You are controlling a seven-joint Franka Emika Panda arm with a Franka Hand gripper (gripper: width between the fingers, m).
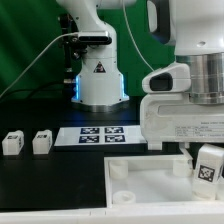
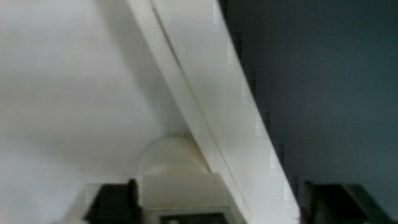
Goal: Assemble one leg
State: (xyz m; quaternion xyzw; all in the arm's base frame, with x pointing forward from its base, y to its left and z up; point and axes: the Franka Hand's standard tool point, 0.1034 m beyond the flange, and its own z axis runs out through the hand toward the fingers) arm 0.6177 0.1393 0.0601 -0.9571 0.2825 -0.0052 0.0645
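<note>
Arm lowered, pincer at leg (tilted).

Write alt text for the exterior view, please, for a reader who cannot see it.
The robot's gripper is right above a small tagged leg, at the end of a large white panel on the exterior view's right. Two more legs lie on the black table at the exterior view's left, beside the marker board.
</note>
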